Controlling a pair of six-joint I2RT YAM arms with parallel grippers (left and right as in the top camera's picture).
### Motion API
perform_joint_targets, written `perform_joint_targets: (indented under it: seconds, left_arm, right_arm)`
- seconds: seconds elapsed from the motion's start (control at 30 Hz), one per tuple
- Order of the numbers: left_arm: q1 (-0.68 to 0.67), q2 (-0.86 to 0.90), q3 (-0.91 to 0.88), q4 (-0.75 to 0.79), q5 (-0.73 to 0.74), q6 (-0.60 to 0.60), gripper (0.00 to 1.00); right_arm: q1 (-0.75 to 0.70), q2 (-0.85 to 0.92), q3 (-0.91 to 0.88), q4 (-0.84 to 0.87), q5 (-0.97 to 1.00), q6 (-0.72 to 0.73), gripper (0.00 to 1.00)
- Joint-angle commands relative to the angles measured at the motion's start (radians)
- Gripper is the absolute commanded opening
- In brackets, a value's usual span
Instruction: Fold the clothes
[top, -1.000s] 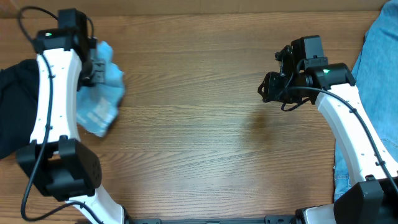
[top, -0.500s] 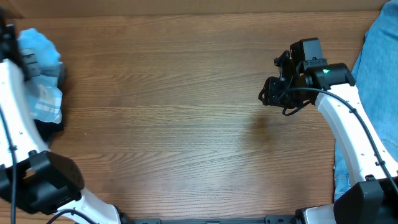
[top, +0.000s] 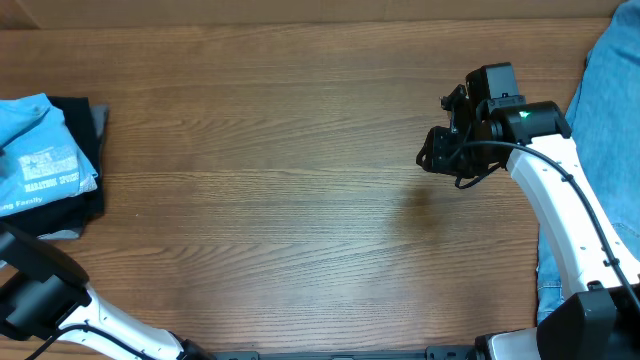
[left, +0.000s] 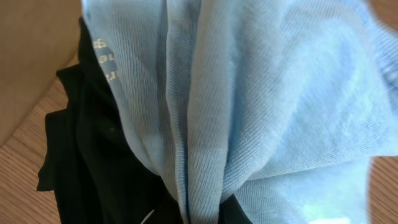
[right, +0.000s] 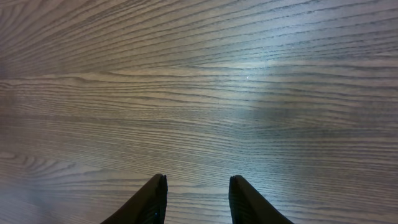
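Shirt: the blue T-shirt (top: 40, 165) is held folded in the left gripper at 9 o'clock, right at the edge of the overhead view. Its white words (top: 48, 180) face up.
Under it: the shirt is held over the black pile (top: 88, 150).
Left gripper: its fingertips show at the bottom of the left wrist view. The left wrist view is full of blue cloth (left: 249, 106) that bunches toward the bottom, with black cloth beside it. The gripper still holds the shirt.
Right gripper: the right gripper (right: 196, 199) is at 3 o'clock, well apart from the shirt. Its fingers are spread and hold nothing, with only wood below.
Jeans: the blue jeans (top: 610, 120) lie at the far 3 o'clock edge.
Step now: I think the job is to set the folded shirt down on the pile and leave it neat.
How to do it well: let go gently, then lift straight up, so the cloth does not drag along and the fold does not fall open.
Watch out: do not snag the black pile or pull it along.
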Motion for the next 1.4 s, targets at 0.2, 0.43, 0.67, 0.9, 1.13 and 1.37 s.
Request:
perform_joint_targets:
  seconds: [0.2, 0.43, 0.67, 0.9, 1.13, 1.37]
  left_arm:
    - [0.132, 0.011, 0.030, -0.009, 0.022, -0.160, 1.00]
    - [0.212, -0.035, 0.034, -0.052, 0.133, -0.250, 1.00]
    - [0.132, -0.249, 0.034, -0.030, 0.348, -0.111, 1.00]
    - [-0.197, -0.470, 0.034, -0.069, 0.359, -0.049, 1.00]
    - [-0.459, -0.444, 0.031, -0.234, 0.356, -0.059, 1.00]
    - [-0.716, -0.572, -0.005, -0.365, 0.041, -0.052, 1.00]
  right_arm:
    - [-0.003, -0.025, 0.022, 0.003, 0.002, -0.004, 0.37]
    - [-0.003, -0.025, 0.022, 0.004, 0.005, -0.005, 0.37]
    - [-0.003, -0.025, 0.022, 0.038, 0.025, -0.005, 0.80]
    - [-0.003, -0.025, 0.022, 0.216, 0.160, -0.005, 1.00]
    - [-0.003, -0.032, 0.042, 0.334, 0.177, -0.105, 1.00]
    - [-0.003, -0.303, 0.023, 0.222, 0.171, -0.052, 1.00]
